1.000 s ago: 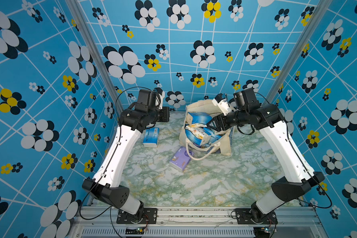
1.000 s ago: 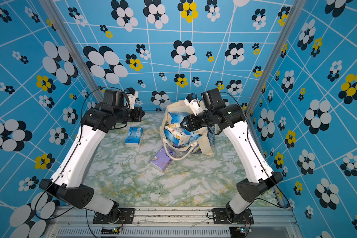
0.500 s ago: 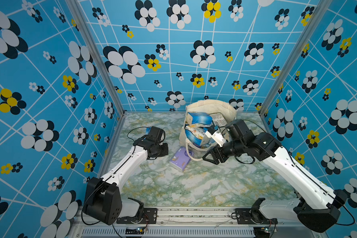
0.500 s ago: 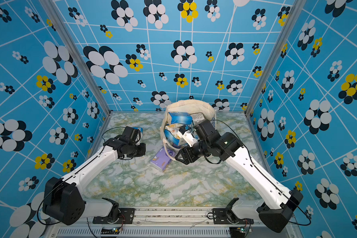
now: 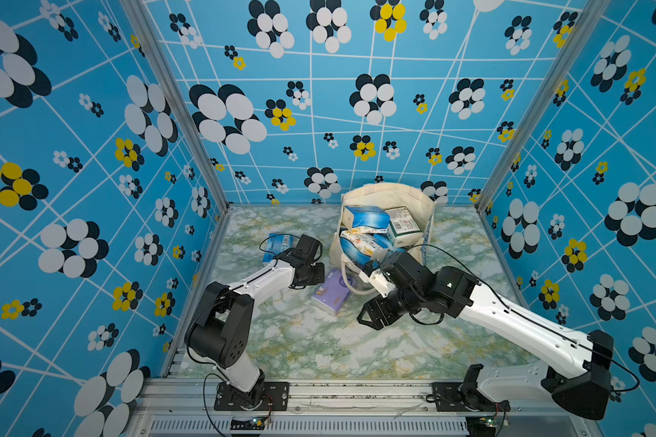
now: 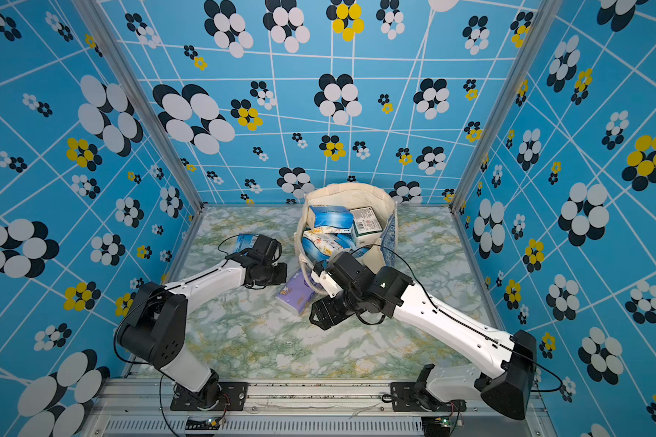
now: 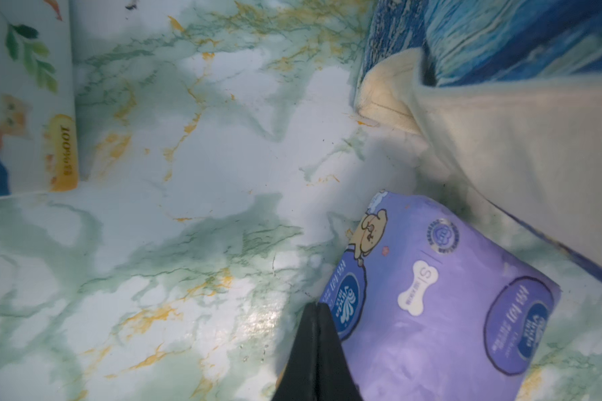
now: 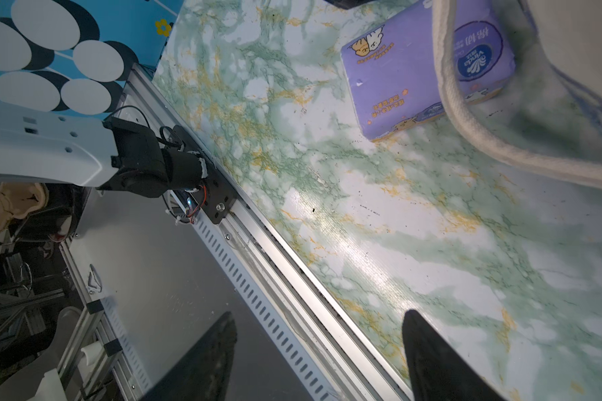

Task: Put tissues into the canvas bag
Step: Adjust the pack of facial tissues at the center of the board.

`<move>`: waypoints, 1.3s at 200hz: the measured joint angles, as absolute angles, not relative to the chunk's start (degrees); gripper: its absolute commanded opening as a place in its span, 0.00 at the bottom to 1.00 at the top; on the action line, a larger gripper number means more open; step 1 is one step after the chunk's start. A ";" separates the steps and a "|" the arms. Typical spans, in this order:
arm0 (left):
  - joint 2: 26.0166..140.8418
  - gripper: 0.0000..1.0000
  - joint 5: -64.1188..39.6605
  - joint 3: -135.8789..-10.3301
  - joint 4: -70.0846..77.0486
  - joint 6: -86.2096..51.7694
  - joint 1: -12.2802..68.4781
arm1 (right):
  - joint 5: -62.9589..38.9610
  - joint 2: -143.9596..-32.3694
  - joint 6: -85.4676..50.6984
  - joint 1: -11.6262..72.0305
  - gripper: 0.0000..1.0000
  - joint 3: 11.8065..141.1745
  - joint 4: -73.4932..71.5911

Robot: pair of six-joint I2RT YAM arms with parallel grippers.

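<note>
Left gripper (image 7: 315, 333): pinched closed, empty, just beside lilac pack (image 7: 431, 305).
Right gripper (image 8: 318, 316): spread wide, empty.
Bag (image 5: 387, 191): centre, packs (image 5: 368, 219) inside.

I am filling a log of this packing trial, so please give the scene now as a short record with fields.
canvas bag: upright at the back of the table, mouth open
in the bag: blue pack, green-white pack, white-orange pack visible
on the table: lilac pack under the bag's handle; second blue pack by the left arm
left gripper: shut, empty, beside the lilac pack
right gripper: open, empty, above the table
</note>
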State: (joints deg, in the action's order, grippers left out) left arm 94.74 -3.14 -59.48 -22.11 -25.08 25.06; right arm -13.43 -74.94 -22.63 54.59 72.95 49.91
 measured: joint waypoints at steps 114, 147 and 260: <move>81.01 0.00 -10.63 -44.05 -20.03 -36.73 37.80 | -6.50 -77.56 -29.19 54.74 0.85 68.79 47.66; 79.55 0.00 -12.64 -42.22 -16.34 -41.25 39.44 | -5.63 -79.53 -29.39 54.85 0.86 68.69 47.00; 55.42 0.48 -4.56 -58.17 -31.00 -37.76 31.88 | 4.16 -86.87 -30.92 56.93 0.99 66.78 41.43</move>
State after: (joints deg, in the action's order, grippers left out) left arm 55.42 -4.56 -58.17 -31.00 -37.76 31.88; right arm 4.16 -86.87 -30.92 56.93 66.78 41.43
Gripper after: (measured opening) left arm 0.460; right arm 0.991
